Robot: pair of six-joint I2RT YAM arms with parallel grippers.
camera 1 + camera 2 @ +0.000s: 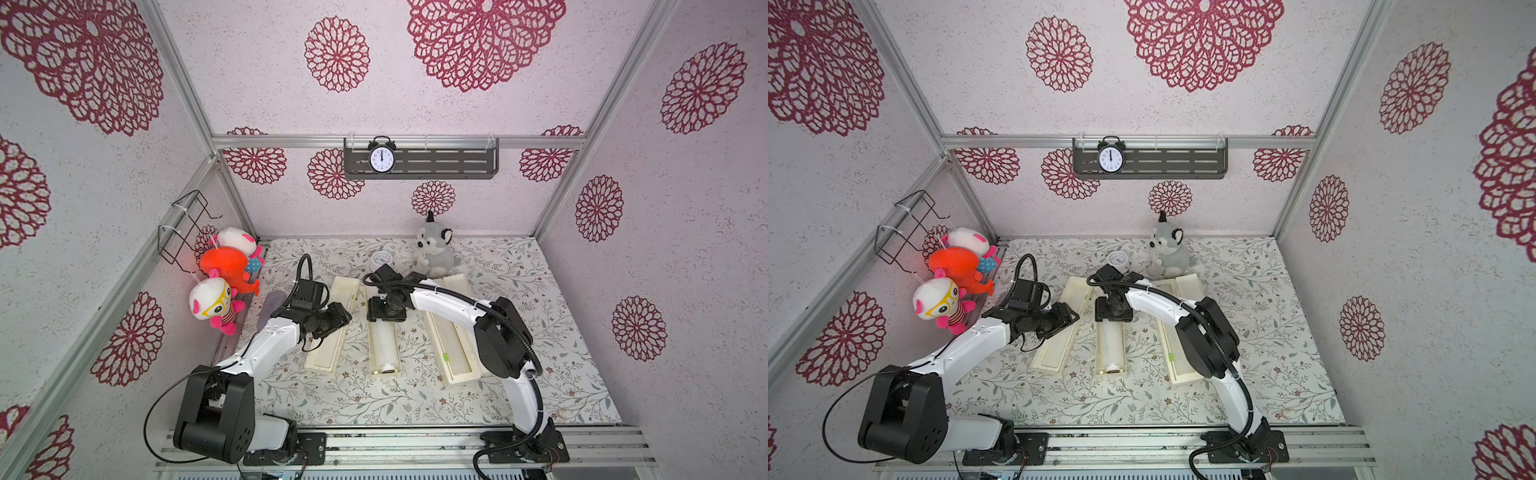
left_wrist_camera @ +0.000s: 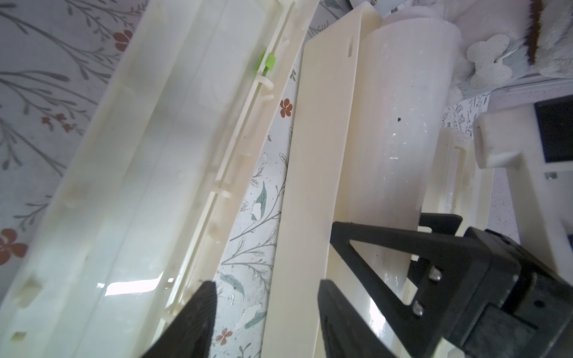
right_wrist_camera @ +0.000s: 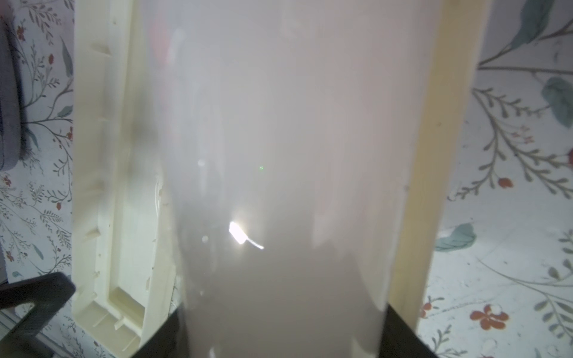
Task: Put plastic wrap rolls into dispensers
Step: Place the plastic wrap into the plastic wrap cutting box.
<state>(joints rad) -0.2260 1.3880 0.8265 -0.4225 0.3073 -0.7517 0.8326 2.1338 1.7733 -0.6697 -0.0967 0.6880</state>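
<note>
Floral desk [image 1: 561, 332], flower-patterned walls [image 1: 685, 249]; near the grey plush [image 1: 436, 251], right pincer [image 1: 386, 316] clamps a roll [image 1: 384, 343], left pincer [image 2: 266, 288] apart.

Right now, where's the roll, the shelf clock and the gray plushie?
roll [image 1: 383, 343]: in a top view, bare middle.
shelf clock [image 1: 381, 159]: in a top view, white face.
gray plushie [image 1: 439, 259]: in a top view, belly.

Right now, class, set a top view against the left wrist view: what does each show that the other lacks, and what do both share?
Only a top view shows the alarm clock and the red plush toy. Only the left wrist view shows the left gripper open, nothing between its fingertips. Both show the plastic wrap roll lying in the middle dispenser, with the right gripper closed on it.
</note>
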